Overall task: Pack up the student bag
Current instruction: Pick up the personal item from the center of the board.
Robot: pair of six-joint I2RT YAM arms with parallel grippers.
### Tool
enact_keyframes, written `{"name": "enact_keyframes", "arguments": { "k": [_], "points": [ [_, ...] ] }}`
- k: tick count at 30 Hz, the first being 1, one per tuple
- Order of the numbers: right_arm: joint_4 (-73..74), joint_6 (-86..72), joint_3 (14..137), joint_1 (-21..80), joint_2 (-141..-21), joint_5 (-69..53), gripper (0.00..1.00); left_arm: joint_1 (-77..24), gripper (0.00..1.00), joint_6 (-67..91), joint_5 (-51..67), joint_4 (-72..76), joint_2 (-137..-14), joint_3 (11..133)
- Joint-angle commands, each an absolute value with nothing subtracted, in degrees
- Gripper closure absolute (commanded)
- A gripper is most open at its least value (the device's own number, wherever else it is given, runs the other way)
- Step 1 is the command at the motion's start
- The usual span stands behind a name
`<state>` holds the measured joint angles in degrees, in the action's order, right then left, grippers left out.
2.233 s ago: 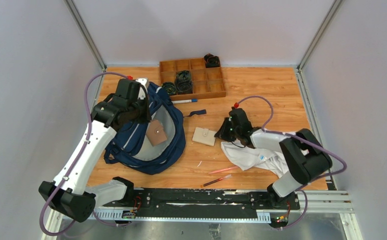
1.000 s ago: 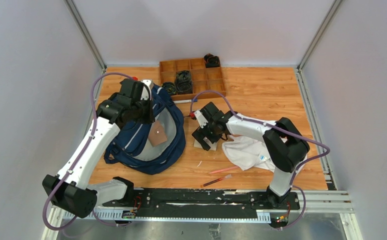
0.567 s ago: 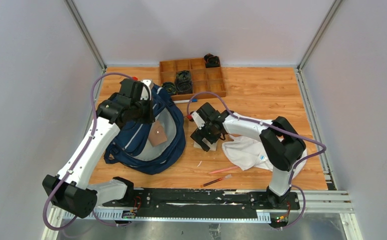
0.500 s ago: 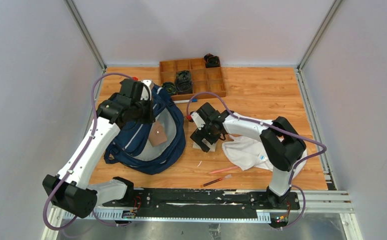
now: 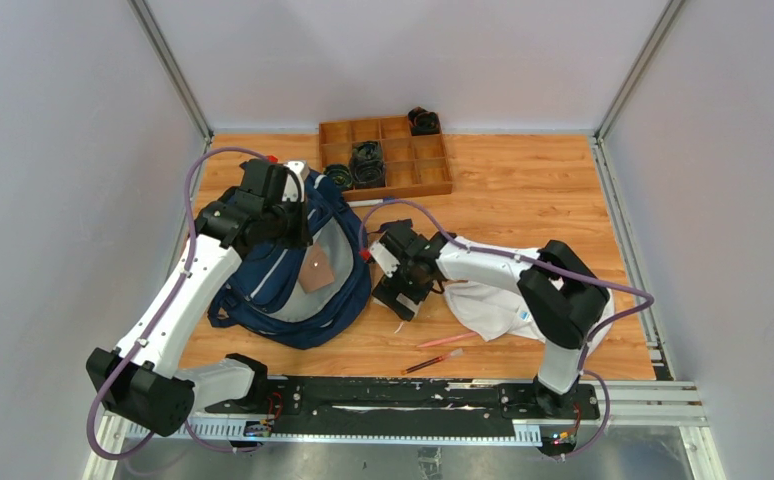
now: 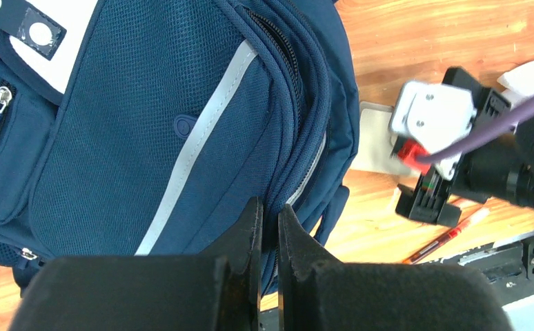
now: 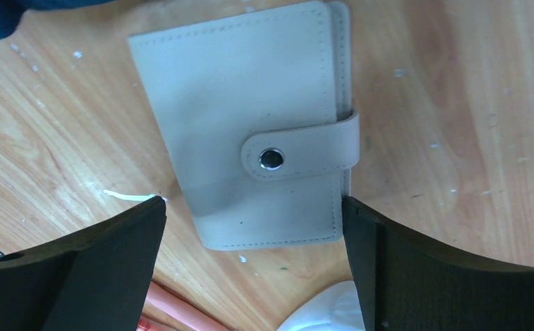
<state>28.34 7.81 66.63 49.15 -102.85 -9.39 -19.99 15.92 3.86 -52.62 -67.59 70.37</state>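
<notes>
The student bag (image 5: 293, 285), navy blue with light grey stripes, lies open at the left of the table, its grey lining facing up. My left gripper (image 5: 296, 218) is at the bag's top rim and is shut on the zipper edge; the left wrist view shows blue fabric of the student bag (image 6: 147, 124) pinched between the fingers of the left gripper (image 6: 270, 215). My right gripper (image 5: 401, 290) hangs open just right of the bag, low over a beige snap wallet (image 7: 250, 131). The wallet's near end lies between the wide jaws of the right gripper (image 7: 254, 214).
A white cloth garment (image 5: 503, 305) lies right of the wallet. A wooden compartment tray (image 5: 433, 175) with dark coiled items stands at the back. A blue-capped pen (image 5: 368, 202) lies near it. A red pen (image 5: 433, 362) and a pink pen (image 5: 448, 341) lie by the front edge.
My right arm has swung left from the white garment to the wallet and come down over it, its jaws, nearly shut before, now wide open. The left arm holds the bag rim almost unmoved.
</notes>
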Motion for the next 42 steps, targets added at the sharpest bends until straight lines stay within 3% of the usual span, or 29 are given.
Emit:
{"name": "enact_keyframes", "arguments": {
  "k": [1,6,12,14,32,42],
  "points": [
    [29.71,8.15,62.20,54.04,-102.03,-6.36,0.00,-19.42,1.00,16.79,4.53,-50.91,-66.31,70.05],
    [27.63,6.99,62.47,54.23,-103.89,-1.74,0.04,-19.34,1.00,16.87,4.66,-50.89,-66.53,69.96],
    [27.49,4.86,64.16,54.01,-107.98,-0.03,0.31,-19.34,1.00,16.83,4.48,-50.90,-66.03,69.63],
    [27.26,4.23,64.25,54.05,-107.37,-2.15,0.35,-19.26,1.00,16.79,4.25,-50.93,-65.84,69.45],
    [32.64,0.99,60.79,54.14,-85.81,1.29,0.38,-18.46,1.00,17.64,6.92,-50.89,-66.22,73.42],
    [25.60,-4.32,72.50,56.80,-89.20,-3.03,0.38,-18.46,1.00,19.16,8.99,-50.67,-65.16,74.25]
  ]
}}
